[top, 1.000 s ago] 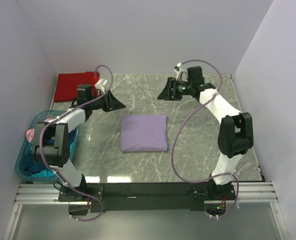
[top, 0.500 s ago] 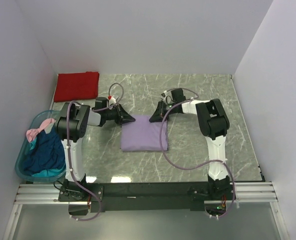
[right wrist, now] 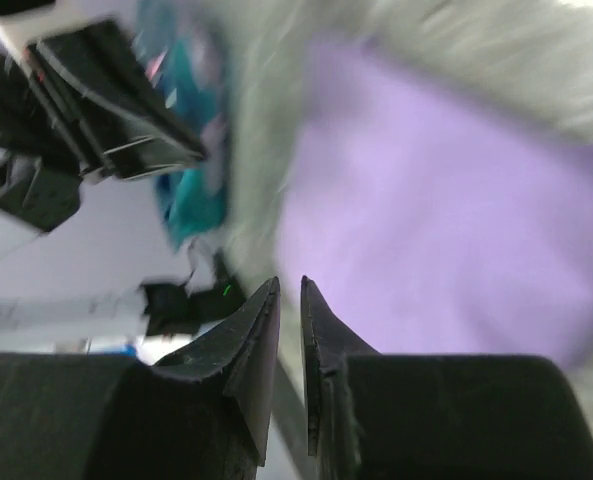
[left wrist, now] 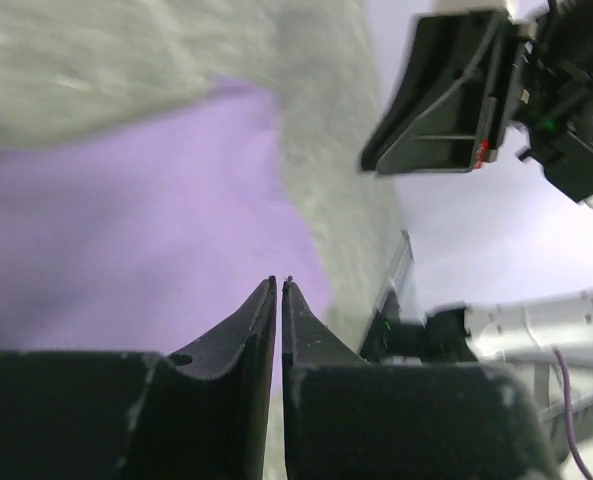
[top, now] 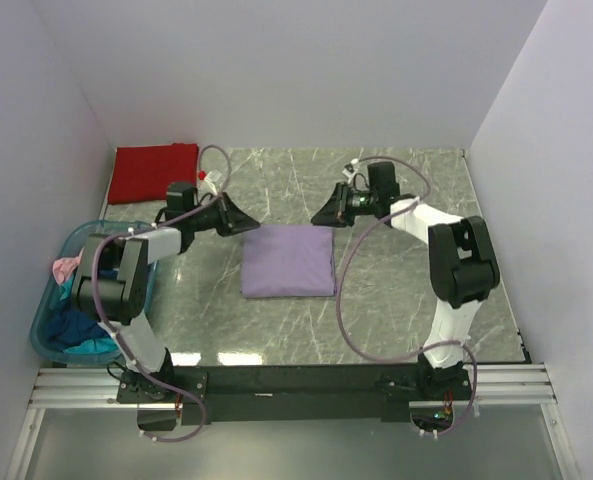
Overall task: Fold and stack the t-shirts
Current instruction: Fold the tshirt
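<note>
Purple t-shirt (top: 288, 262) folded flat, far corners near left pincer (top: 254, 226), right pincer (top: 316, 218)

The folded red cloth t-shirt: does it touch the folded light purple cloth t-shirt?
Apart. The top external view shows bare grey marble table between the folded red cloth t-shirt and the folded light purple cloth t-shirt.

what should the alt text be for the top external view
A folded light purple t-shirt lies mid-way on a grey marble table, with the robot's left pincer and right pincer at its far corners. A folded red t-shirt sits far left, and a teal plastic tub of crumpled clothes stands at the left edge.
</note>
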Action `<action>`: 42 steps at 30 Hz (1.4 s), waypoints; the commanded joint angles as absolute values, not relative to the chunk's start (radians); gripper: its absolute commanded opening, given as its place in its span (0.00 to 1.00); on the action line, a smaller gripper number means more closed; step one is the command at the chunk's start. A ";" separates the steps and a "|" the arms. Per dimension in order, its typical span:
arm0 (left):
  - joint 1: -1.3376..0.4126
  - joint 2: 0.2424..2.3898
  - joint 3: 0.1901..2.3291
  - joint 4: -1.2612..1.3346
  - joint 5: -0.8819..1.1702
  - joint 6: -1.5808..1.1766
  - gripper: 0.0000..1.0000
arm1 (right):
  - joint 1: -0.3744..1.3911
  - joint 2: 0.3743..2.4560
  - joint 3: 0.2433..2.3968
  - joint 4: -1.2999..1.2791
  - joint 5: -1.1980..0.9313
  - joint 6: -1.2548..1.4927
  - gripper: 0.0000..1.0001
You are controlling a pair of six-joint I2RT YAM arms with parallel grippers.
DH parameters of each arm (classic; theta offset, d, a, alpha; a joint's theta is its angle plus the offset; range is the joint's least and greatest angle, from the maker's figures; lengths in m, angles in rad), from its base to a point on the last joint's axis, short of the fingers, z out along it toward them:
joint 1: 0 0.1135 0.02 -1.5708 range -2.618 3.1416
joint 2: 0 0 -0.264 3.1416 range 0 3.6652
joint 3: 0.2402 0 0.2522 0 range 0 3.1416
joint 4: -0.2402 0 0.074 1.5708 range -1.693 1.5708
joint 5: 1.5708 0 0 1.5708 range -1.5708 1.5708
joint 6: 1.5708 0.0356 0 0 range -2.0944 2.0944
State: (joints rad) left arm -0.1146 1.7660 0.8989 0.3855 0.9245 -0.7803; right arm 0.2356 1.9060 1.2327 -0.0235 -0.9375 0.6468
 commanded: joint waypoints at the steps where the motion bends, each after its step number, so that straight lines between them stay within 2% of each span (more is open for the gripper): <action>1: -0.217 1.747 0.804 0.506 0.971 -0.854 0.13 | 0.340 1.878 1.120 0.125 -0.999 0.746 0.21; 5: -0.275 1.833 0.804 0.525 0.939 -0.864 0.13 | 0.397 1.965 1.109 0.138 -0.999 0.736 0.20; 7: -0.268 1.909 0.851 0.436 0.919 -0.801 0.13 | 0.396 2.029 1.127 0.115 -0.994 0.712 0.20; 11: -0.210 2.005 0.881 0.391 0.905 -0.747 0.20 | 0.319 2.134 1.163 0.032 -0.962 0.626 0.19; 15: -0.143 2.020 0.885 0.315 0.894 -0.681 0.25 | 0.241 2.146 1.186 -0.109 -0.917 0.479 0.20; 19: -0.101 1.907 0.890 0.194 0.917 -0.545 0.33 | 0.215 2.050 1.187 -0.210 -0.920 0.404 0.22; 22: -0.107 1.731 0.858 0.130 0.991 -0.489 0.40 | 0.230 1.906 1.142 -0.195 -0.971 0.443 0.30; 23: -0.113 1.689 0.844 0.127 1.021 -0.492 0.42 | 0.241 1.835 1.120 -0.178 -0.983 0.465 0.36; 26: -0.170 1.570 0.792 0.113 1.045 -0.523 0.44 | 0.323 1.748 1.052 -0.149 -1.019 0.514 0.42; 31: -0.285 1.512 0.678 0.227 1.034 -0.661 0.44 | 0.471 1.727 0.950 -0.080 -1.029 0.549 0.43; 35: -0.313 1.600 0.643 0.233 1.005 -0.646 0.43 | 0.489 1.851 0.948 -0.090 -1.023 0.506 0.43; 38: -0.302 1.753 0.684 0.166 0.983 -0.585 0.41 | 0.476 1.968 0.988 -0.129 -1.009 0.456 0.43; 42: -0.215 1.934 0.719 0.138 0.954 -0.560 0.41 | 0.411 2.057 0.977 -0.149 -0.970 0.427 0.42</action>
State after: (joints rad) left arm -0.2707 1.8626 0.6964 0.1822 1.0496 -0.6209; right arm 0.4618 2.0163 0.9730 -0.1097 -1.0740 0.4839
